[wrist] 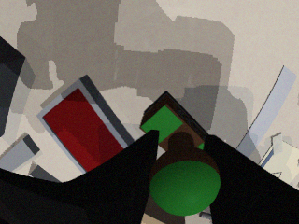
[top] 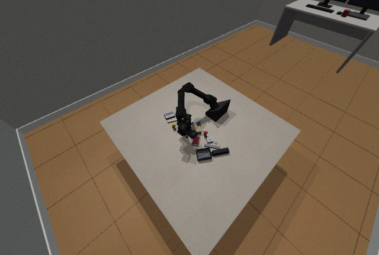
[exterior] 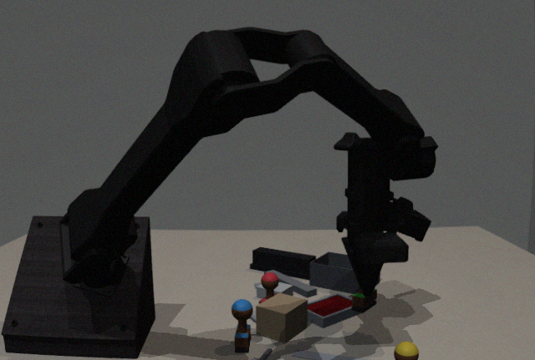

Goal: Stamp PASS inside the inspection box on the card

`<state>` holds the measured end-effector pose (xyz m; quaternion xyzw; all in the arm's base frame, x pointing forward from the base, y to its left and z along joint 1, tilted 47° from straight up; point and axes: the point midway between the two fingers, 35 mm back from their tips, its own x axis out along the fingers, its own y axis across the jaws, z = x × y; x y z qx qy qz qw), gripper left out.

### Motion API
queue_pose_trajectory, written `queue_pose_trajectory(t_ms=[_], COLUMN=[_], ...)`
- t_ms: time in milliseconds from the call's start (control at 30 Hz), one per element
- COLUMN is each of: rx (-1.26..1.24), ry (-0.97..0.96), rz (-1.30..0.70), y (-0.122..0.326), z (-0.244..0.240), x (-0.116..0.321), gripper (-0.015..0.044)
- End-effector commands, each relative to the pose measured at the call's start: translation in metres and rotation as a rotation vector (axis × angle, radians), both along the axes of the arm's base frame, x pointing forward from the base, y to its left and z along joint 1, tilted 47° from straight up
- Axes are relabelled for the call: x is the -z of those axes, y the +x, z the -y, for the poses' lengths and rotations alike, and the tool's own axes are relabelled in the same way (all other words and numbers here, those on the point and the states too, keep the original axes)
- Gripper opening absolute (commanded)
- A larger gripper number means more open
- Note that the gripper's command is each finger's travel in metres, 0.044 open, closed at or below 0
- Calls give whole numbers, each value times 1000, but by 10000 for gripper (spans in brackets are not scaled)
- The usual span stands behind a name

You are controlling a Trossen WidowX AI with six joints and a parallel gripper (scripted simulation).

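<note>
My gripper [exterior: 368, 290] [wrist: 182, 141] is shut on the green-topped stamp [exterior: 359, 301] [wrist: 185, 188], holding it below its round knob, with the block-shaped base hanging down. The base seems a little above the bench, just beside the red ink pad [top: 196, 141] [exterior: 332, 305] [wrist: 84, 126] in its grey tray. A pale item with blue markings [top: 169, 115] lies on the far side of the arm and may be the card; its print and box cannot be read. The stamp's underside is hidden.
Blue [top: 199, 122] [exterior: 242, 309], red [top: 205, 133] [exterior: 269, 281] and yellow [top: 173, 126] [exterior: 405, 352] stamps stand around a tan block [top: 198, 129] [exterior: 281, 316]. Beyond the pad lie a grey bar [top: 212, 146], a dark open box [exterior: 328, 276] and a black bar [top: 220, 151] [exterior: 282, 261].
</note>
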<state>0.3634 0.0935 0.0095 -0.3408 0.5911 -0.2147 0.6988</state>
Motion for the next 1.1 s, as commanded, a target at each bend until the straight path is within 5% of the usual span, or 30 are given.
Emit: queue_pose_trajectory(t_ms=[0,1067], rx=[3,2], ry=[5,2], rz=[0,2], y=[-1,-5], z=[-2,-13], x=[-1,-12], gripper=[0,0])
